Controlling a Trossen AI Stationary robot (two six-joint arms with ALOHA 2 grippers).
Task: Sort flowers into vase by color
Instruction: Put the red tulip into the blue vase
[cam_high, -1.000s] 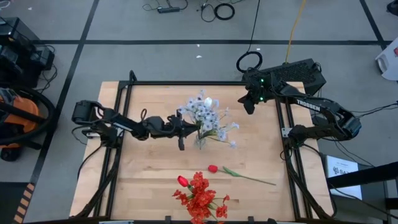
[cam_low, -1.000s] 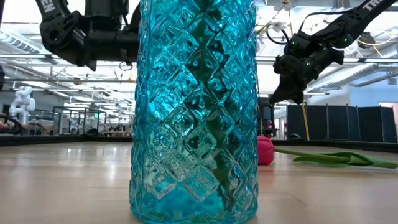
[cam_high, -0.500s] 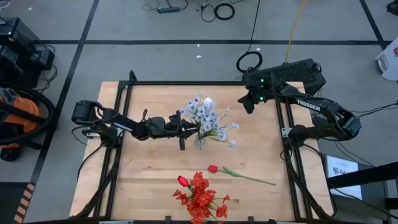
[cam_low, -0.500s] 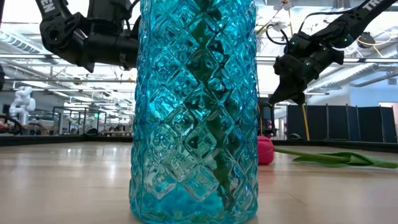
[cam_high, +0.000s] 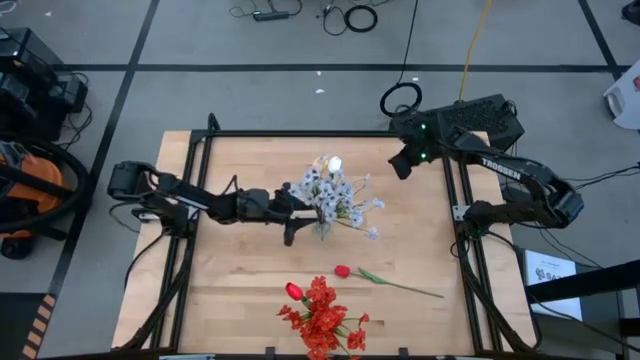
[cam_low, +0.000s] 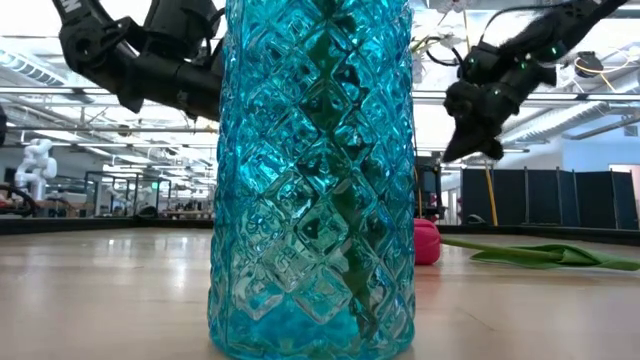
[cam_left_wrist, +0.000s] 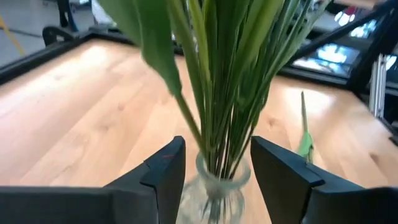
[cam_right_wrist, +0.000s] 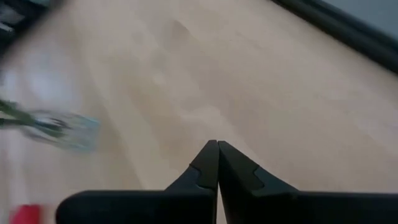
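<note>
A bunch of pale bluish-white flowers (cam_high: 333, 190) stands with its green stems (cam_left_wrist: 227, 93) in a clear glass vase (cam_left_wrist: 214, 190) mid-table. My left gripper (cam_left_wrist: 217, 165) is open at the vase's left, one finger on each side of the stems just above the vase neck, apart from them. Red flowers (cam_high: 322, 318) stand in a blue patterned vase (cam_low: 312, 180) at the near edge. One red tulip (cam_high: 343, 271) lies flat on the table beside it. My right gripper (cam_high: 401, 165) hovers shut over the far right of the table.
The lying tulip's stem and leaf (cam_low: 540, 255) stretch toward the table's right. A black frame rail (cam_high: 300, 133) runs round the tabletop. Bare wood (cam_high: 240, 270) lies between the two vases and at the near left.
My left gripper has opened and let go of the white flowers' stems, staying beside the clear vase. The bunch has shifted slightly in the vase. My right gripper, still shut, has risen a little.
</note>
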